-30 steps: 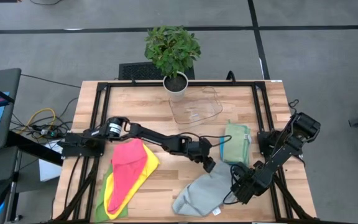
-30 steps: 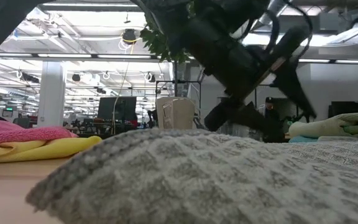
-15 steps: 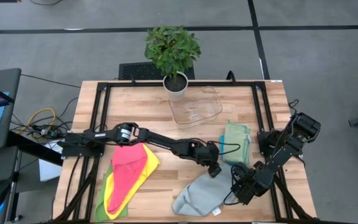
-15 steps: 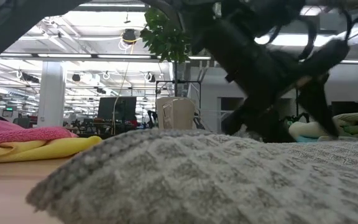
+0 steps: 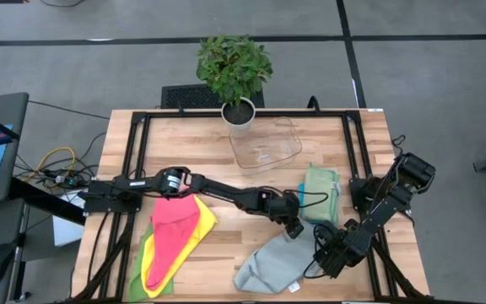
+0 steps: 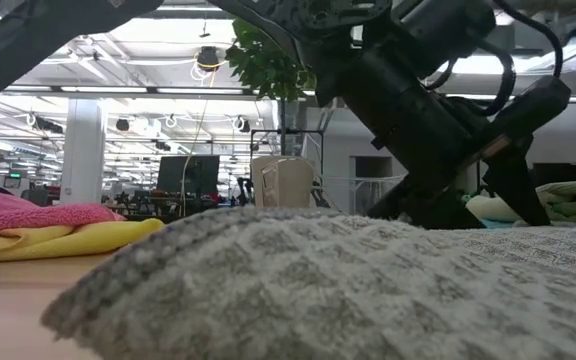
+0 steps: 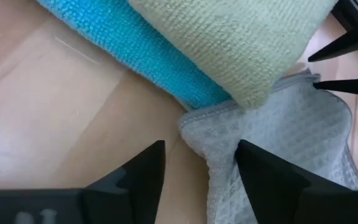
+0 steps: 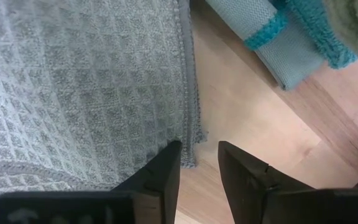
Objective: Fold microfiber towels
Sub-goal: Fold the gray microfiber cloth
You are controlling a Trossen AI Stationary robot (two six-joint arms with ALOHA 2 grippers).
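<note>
**Both grippers close in on the grey towel**

The grey towel (image 5: 272, 263) lies rumpled at the table's near edge, right of centre. Over the last second the left gripper (image 5: 292, 228) has dropped from above onto the towel's far corner; its fingers (image 7: 143, 176) straddle that corner, parted and narrowing, nothing pinched yet. The right gripper (image 5: 321, 257) waits at the towel's right edge, fingers (image 8: 160, 175) slightly apart, gripping nothing. A fold looks about to start. The folded stack (image 5: 320, 192) sits just beyond; pink and yellow towels (image 5: 174, 236) lie left.
</note>
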